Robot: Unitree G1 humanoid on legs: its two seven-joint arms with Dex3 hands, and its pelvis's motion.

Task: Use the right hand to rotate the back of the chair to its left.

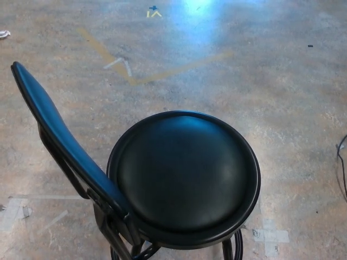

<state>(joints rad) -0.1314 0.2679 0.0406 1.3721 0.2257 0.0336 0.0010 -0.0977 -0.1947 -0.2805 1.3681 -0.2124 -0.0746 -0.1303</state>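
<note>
Floor: mottled grey-brown concrete floor (282,97), glare patch at top centre. Faded tan tape lines (135,78) form a shallow V in the upper left-centre; a small blue-and-yellow tape mark (153,11) lies near the top edge. Pale worn tape patches (271,235) sit low on the right and at lower left.

Task object: black swivel chair with round padded seat (184,179) stands at lower centre of the head view, cut off by the bottom edge. Seat is a glossy black disc with a raised rim, seen from above. The curved black padded backrest (51,135) is on the picture's left side of the seat, running from upper left down toward the seat's lower-left edge, seen nearly edge-on. Black metal frame bars (116,233) join backrest to seat underneath. Part of a black ring or leg shows below the seat at bottom right.

A thin dark cable (341,162) lies at the right edge, well apart from the chair.

Hands: neither robot hand is in view, so state of the fingers cannot be told.
</note>
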